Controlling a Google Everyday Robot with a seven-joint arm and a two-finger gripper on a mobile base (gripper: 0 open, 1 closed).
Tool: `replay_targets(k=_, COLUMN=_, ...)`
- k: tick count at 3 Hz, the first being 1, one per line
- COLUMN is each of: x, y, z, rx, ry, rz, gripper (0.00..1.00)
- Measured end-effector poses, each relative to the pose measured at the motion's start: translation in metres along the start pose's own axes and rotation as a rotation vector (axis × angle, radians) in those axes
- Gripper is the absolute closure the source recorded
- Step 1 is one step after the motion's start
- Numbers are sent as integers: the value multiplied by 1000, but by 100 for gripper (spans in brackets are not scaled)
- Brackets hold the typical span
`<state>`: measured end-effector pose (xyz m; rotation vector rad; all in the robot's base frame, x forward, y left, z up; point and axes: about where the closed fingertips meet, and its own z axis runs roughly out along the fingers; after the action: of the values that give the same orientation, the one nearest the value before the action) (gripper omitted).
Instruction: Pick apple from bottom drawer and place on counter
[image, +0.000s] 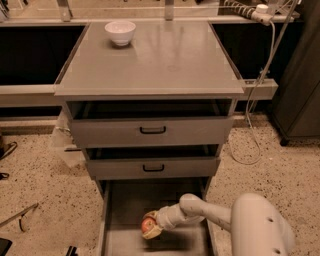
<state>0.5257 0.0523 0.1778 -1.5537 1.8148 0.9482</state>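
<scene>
The bottom drawer (125, 200) holds the apple (147, 225), the claw (149, 225) clamped round it; white bowl (120, 32) on counter (165, 62).

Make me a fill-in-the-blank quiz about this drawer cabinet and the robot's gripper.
1. Of the three drawers, the apple lies in the ___ one.
2. The gripper reaches down into that drawer, right at the ___.
3. On the counter stands a white ___.
4. The two upper drawers have ___ handles.
Missing words: bottom (the bottom drawer), apple, bowl, black.
</scene>
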Motion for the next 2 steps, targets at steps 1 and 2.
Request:
replay_targets(k=1, x=-58, y=24, z=-80, rx=-1, ry=-90, rz=-68, gripper=100)
replay_targets(k=2, x=-112, y=42, z=-149, rx=-5, ry=-162, rz=-141, gripper=100)
